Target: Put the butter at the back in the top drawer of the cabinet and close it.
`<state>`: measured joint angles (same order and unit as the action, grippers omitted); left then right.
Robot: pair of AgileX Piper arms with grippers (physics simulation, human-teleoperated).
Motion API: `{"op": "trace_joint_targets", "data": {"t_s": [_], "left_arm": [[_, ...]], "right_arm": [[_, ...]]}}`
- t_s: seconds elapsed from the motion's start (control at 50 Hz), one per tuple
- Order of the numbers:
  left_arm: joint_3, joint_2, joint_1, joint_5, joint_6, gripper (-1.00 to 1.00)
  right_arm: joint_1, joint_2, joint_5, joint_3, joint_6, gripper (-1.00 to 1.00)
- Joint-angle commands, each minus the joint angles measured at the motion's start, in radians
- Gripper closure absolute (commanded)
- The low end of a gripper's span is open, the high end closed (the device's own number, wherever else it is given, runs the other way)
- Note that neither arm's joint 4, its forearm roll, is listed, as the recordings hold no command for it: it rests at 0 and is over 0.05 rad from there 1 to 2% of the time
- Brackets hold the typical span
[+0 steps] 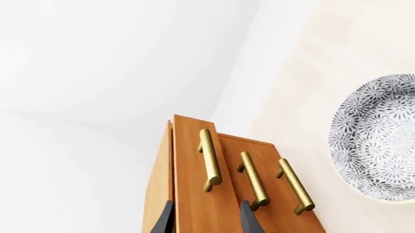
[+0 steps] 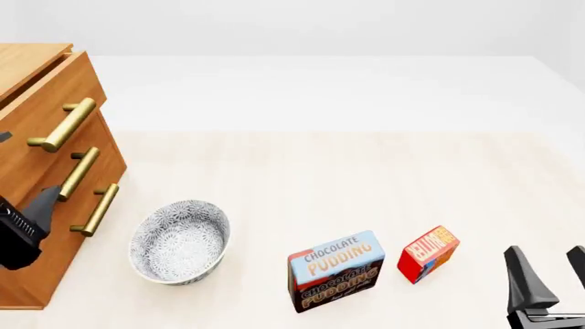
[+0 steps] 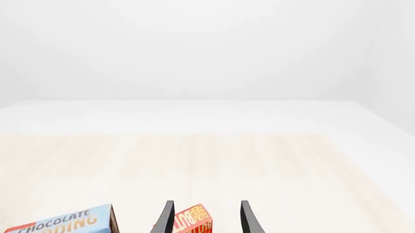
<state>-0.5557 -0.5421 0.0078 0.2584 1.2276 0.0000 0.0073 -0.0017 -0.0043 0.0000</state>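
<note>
Beyond the right jaws and to the left, as the right wrist view shows it, stands the butter [image 3: 193,221], its red and orange end partly hidden behind the left finger; the jaws are spread and pinch nothing. From the front, the butter [image 2: 427,253] stands on the table [image 2: 347,178] near the front edge, just beside the pudding box [image 2: 335,271] and to its right, with the right gripper [image 2: 551,281] nearer the camera and further right, apart from it. White lettering runs along the butter's face, too tilted to read with certainty. The bigger blue-and-brown box reads "CHOCOLATE PUDDING" twice, once on its pale blue top band and again lower down.

One butter, one pudding box and one patterned bowl [image 2: 179,241] sit on the table, the bowl left of the boxes and near the cabinet [image 2: 37,205]. The cabinet has three drawers, each with one brass bar handle, three handles in all. Its top drawer [image 2: 51,103] juts out slightly past the two below.

The left gripper [image 1: 206,218] hangs in front of the cabinet face with its jaws spread, holding nothing; in its wrist view the top handle [image 1: 209,160] lies ahead of the gap between its fingers
</note>
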Motion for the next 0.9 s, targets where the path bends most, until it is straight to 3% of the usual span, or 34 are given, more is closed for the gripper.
{"op": "trace_joint_targets", "data": {"t_s": [0.02, 0.9], "left_arm": [[0.011, -0.028, 0.028, -0.034, 0.021, -1.00], [0.077, -0.121, 0.051, -0.196, 0.069, -1.00]], "right_arm": [[0.000, 0.000, 0.000, 0.000, 0.000, -1.00], [0.000, 0.000, 0.000, 0.000, 0.000, -1.00]]}}
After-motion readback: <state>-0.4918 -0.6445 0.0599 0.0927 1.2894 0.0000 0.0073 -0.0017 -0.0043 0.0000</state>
